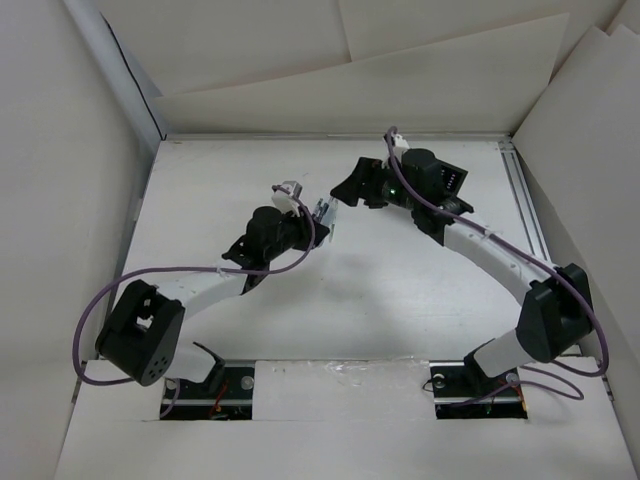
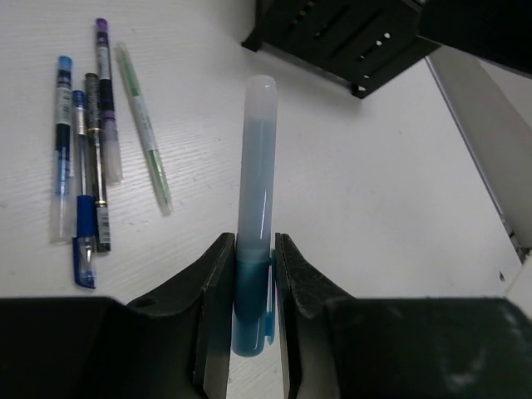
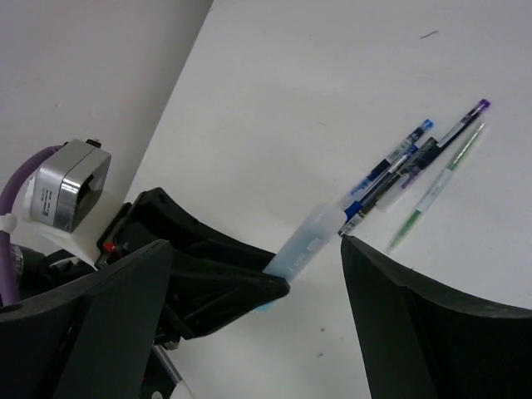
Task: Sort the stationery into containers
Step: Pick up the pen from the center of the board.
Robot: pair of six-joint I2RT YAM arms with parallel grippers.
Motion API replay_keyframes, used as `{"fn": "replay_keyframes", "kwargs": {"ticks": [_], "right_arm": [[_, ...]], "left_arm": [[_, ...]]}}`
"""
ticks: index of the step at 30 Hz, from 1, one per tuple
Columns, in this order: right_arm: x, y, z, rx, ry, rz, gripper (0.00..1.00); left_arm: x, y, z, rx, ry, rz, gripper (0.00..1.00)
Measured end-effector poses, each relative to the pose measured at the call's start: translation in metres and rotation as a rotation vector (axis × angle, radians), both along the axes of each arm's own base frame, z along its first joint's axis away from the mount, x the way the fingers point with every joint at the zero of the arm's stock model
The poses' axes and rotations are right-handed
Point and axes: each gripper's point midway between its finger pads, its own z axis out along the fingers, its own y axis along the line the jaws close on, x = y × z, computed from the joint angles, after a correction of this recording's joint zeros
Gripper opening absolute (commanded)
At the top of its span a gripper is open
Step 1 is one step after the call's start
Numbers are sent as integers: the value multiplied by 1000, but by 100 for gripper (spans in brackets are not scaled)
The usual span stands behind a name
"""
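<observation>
My left gripper (image 2: 253,241) is shut on a stubby blue highlighter (image 2: 256,166) with a frosted cap and holds it above the table. It also shows in the top view (image 1: 322,212). Several slim pens lie together on the table to its left: two blue pens (image 2: 62,125), a dark pen (image 2: 96,158), a purple-capped pen (image 2: 105,91) and a green pen (image 2: 145,125). My right gripper (image 3: 256,243) is wide open and empty, facing the left gripper and the highlighter (image 3: 309,239). The pens (image 3: 399,166) lie beyond. The black divided box is partly hidden behind the right arm.
The right gripper's black body (image 2: 349,37) hangs just beyond the highlighter's tip. White walls enclose the table (image 1: 420,290) on the left, back and right. In the top view some of the pens show between the grippers.
</observation>
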Motion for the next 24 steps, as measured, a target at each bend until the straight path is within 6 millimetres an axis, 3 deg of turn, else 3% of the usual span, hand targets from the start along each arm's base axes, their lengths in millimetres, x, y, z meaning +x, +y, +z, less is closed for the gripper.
{"fn": "replay_keyframes", "kwargs": {"ticks": [6, 12, 15, 18, 19, 24], "right_arm": [[0, 16, -18, -5, 57, 14, 90], [6, 11, -34, -17, 99, -46, 91], [6, 11, -35, -14, 105, -50, 81], [5, 13, -35, -3, 112, -45, 63], [5, 13, -35, 1, 117, -44, 53], [3, 17, -36, 21, 133, -34, 50]], "left_arm": [[-16, -8, 19, -66, -47, -88, 0], [-23, -16, 43, -131, -110, -141, 0], [-26, -18, 46, -148, -118, -161, 0], [-28, -19, 46, -157, -117, -171, 0], [-28, -19, 47, -161, -119, -173, 0], [-28, -20, 47, -170, -116, -173, 0]]}}
